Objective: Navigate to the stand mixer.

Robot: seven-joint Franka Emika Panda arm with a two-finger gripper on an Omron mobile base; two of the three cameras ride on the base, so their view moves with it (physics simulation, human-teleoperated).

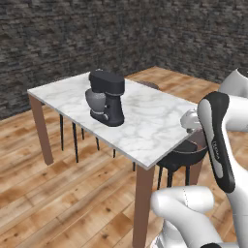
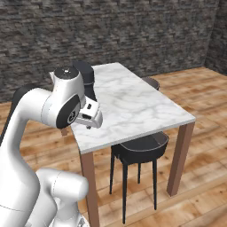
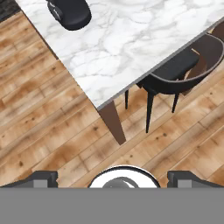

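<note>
The stand mixer (image 1: pixel 106 97), matte black with a grey metal bowl under its boxy head, stands on the white marble table (image 1: pixel 150 126) toward the far left end. In the right base view the mixer (image 2: pixel 85 73) is partly hidden behind my arm. The hand view catches its dark base (image 3: pixel 70 13) at the top edge. My gripper (image 3: pixel 113 177) hangs over the wooden floor just off the table's near corner, pointing down. It is open, its fingertips (image 3: pixel 43 177) set wide apart with nothing between them.
A black bucket chair (image 2: pixel 142 148) is tucked under the table's near short end, beside a brown table leg (image 3: pixel 114 127). Another dark chair (image 2: pixel 151 82) stands at the far side. A dark stone wall (image 1: pixel 72 34) lies behind. Wooden floor (image 1: pixel 58 193) stretches in front and to the left.
</note>
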